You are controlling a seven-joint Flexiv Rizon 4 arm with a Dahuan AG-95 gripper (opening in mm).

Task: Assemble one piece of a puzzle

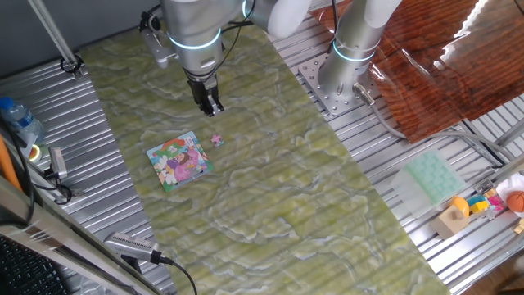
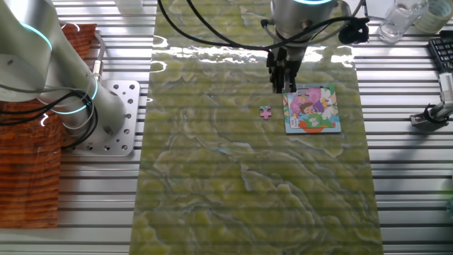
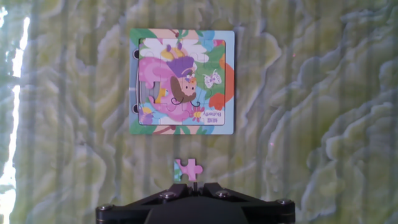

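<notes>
The puzzle [image 1: 179, 161] [image 2: 312, 108] [image 3: 182, 81] is a small square cartoon picture with a blue edge, lying flat on the green mat. The piece [image 1: 216, 139] [image 2: 265, 111] [image 3: 188, 169], tiny and pink-and-green, lies loose on the mat a short way from the puzzle's edge. My gripper [image 1: 211, 105] [image 2: 285, 86] [image 3: 194, 184] hangs above the mat, beside the piece and apart from it. Its fingers stand together with only a thin slit between them, and nothing is held.
The arm's base plate [image 1: 327, 82] [image 2: 113, 120] stands beside the mat. A brown wooden board [image 1: 442, 65] lies beyond it. A pale green moulded tray [image 1: 431, 179] and small toys [image 1: 483, 205] sit at the right. A bottle [image 1: 20, 123] and cables lie at the left.
</notes>
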